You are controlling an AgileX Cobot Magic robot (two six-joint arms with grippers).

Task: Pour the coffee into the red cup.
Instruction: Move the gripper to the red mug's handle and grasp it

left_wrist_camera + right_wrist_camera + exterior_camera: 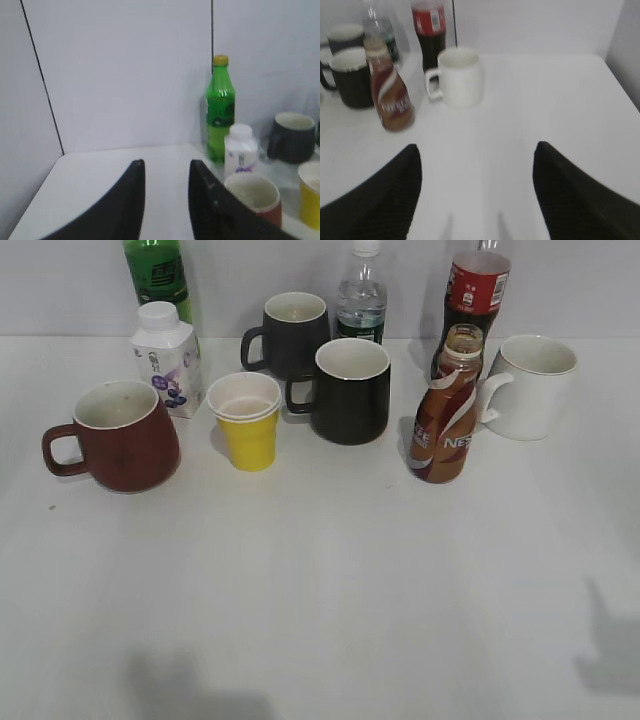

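The coffee bottle (pixel 445 410) stands upright and uncapped on the white table (pixel 330 580), at roughly 2 o'clock from the table centre in the exterior view. The white mug (pixel 532 386) stands just beside it at its 2 o'clock, handle turned toward the bottle, and the cola bottle (pixel 475 295) stands close behind it at 12 o'clock. The red cup (pixel 115 435) stands upright at the 9 o'clock side of the scene, handle pointing to 9 o'clock, well apart from the coffee bottle. Between the two, from left to right, stand the white carton (pixel 168 358), the yellow paper cup (pixel 246 420) and two black mugs (pixel 350 390), with the green bottle (pixel 157 275) and the clear water bottle (pixel 361 295) in the back row. Neither arm appears in the exterior view. In the left wrist view, the left gripper (pixel 165 205) is released, its fingers parted with a narrow gap and nothing between them; the red cup lies at its 3 o'clock. In the right wrist view, the right gripper (pixel 477 192) is released and spread wide, holding nothing; the coffee bottle stands at its 10 o'clock, apart from both fingers.
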